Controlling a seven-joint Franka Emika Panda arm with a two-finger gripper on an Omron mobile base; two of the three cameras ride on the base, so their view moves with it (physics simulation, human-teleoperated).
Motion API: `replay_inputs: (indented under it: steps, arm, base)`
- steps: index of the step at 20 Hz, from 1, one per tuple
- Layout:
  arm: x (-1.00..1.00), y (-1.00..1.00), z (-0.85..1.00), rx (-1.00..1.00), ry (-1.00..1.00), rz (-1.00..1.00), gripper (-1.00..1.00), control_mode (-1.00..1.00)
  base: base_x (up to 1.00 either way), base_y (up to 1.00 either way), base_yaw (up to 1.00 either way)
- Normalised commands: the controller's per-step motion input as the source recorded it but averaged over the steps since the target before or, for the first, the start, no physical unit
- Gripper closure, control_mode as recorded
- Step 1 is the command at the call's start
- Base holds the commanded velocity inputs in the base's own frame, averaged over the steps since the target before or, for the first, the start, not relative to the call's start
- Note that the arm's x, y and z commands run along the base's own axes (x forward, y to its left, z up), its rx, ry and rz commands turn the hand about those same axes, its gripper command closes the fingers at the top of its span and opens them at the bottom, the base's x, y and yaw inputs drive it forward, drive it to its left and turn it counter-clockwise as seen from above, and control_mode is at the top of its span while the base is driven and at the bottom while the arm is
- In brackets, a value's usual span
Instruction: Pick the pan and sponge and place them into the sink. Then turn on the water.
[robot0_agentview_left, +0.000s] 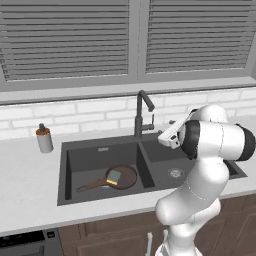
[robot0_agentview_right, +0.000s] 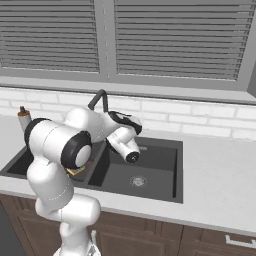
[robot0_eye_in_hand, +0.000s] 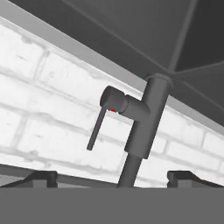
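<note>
The dark brown pan (robot0_agentview_left: 121, 177) lies in the left basin of the dark grey sink (robot0_agentview_left: 90, 157), its handle pointing to the front left. On the pan rests the sponge (robot0_agentview_left: 114, 176). My gripper (robot0_agentview_left: 165, 128) hovers open above the divider and right basin, just right of the gooseneck faucet (robot0_agentview_left: 142, 112). In the hand view the gripper (robot0_eye_in_hand: 114, 179) faces the faucet column (robot0_eye_in_hand: 144, 120), and the thin lever (robot0_eye_in_hand: 97, 129) hangs down on its left, apart from both fingertips (robot0_eye_in_hand: 41, 178). Nothing is between the jaws. The water is out of view.
A soap bottle (robot0_agentview_left: 44, 139) stands on the counter left of the sink. The white brick backsplash (robot0_agentview_left: 90, 112) and a window sill run close behind the faucet. My arm's elbow (robot0_agentview_right: 57, 142) looms over the sink's front left in the right base view.
</note>
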Motion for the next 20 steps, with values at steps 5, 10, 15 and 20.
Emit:
replay_inputs:
  steps: [5, 10, 15, 20]
  arm:
    - [0.15, 0.0, 0.0, 0.03, 0.0, -0.03, -1.0, -1.0]
    - [0.18, 0.0, 0.0, 0.04, 0.0, -0.03, -1.0, -1.0]
    - [0.23, 0.02, 0.0, 0.03, 0.01, -0.01, -1.0, -1.0]
    - [0.23, 0.06, 0.0, 0.02, 0.01, 0.0, -1.0, -1.0]
  base:
    - [0.0, 0.0, 0.0]
    - [0.0, 0.0, 0.0]
    - [0.0, 0.0, 0.0]
    - [0.0, 0.0, 0.0]
